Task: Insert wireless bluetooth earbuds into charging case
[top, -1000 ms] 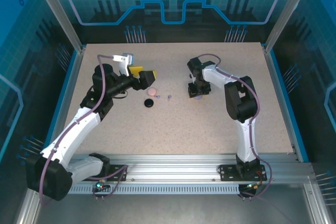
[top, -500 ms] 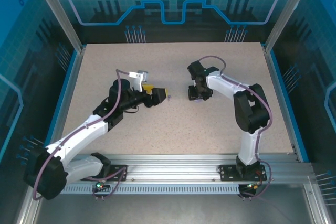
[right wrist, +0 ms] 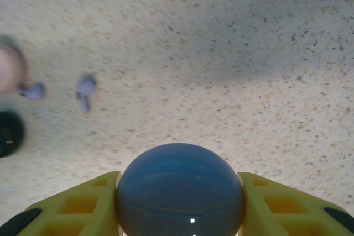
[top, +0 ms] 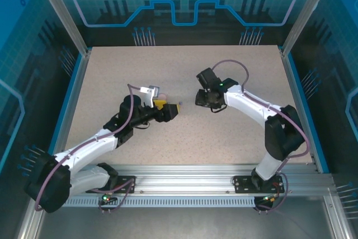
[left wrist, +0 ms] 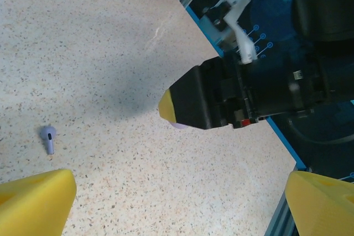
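My right gripper is shut on a round, glossy lavender-blue charging case, held between its yellow fingers well above the speckled table. Ahead of it and to the left lie two tiny lavender earbuds, both blurred. In the left wrist view one lavender earbud lies on the table close to the left fingertip. My left gripper stands wide open with nothing between its fingers. From above, the left gripper and right gripper face each other, with an earbud between them.
A pale pink round case and a black round case sit blurred at the left edge of the right wrist view. The right arm's black wrist looms straight ahead of the left gripper. The table's blue-edged right rim is far off.
The left arm has swung down and to the right, towards the table's middle, and now covers the black case and part of the pink one from above. The right gripper has shifted slightly left with the case.
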{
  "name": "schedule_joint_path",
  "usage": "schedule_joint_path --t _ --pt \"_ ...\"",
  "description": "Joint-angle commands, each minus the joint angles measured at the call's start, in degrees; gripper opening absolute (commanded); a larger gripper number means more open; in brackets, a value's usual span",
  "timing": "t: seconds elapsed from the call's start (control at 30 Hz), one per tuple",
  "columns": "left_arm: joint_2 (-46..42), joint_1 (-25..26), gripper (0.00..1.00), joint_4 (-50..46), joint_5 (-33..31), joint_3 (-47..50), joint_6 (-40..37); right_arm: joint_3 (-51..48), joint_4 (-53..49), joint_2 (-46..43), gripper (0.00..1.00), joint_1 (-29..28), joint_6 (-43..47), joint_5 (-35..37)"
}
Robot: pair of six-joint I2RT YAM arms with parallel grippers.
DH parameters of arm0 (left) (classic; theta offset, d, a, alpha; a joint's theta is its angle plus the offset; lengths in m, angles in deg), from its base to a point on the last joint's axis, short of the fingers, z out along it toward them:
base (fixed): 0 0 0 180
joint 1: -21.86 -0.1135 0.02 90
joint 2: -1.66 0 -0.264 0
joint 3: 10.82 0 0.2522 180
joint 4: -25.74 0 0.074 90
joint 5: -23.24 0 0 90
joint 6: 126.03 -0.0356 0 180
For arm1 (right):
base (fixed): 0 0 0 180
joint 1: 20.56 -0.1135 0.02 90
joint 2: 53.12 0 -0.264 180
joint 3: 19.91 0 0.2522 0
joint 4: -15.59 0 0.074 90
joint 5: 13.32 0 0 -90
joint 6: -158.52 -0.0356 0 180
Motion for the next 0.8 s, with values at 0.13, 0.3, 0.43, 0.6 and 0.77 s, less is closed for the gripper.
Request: schedule_joint_path --t 0.13,0.3,0.43,0.6,0.77 --pt "0.7 0.4 0.99 8.6 3.0 2.3 1.4 -0.5 3.3 -8.5 0.43 -3.6 -15.6 3.1" --pt "2.3 0.4 0.99 15.9 4.5 3.8 3.2 -0.9 4.9 -11.8 0.43 -4.5 -23.0 4.0" --pt "4.4 0.3 0.99 22.7 6.3 3.8 4.8 -0.4 6.6 -13.3 0.43 -5.2 -28.1 4.4" --pt "6.8 0.3 0.99 30.7 7.3 3.8 7.5 0.8 8.2 -13.8 0.43 -5.9 -32.9 5.3" --pt "9.6 0.3 0.99 36.1 8.7 3.1 9.9 3.0 8.8 -13.1 0.43 -6.7 -34.4 5.1"
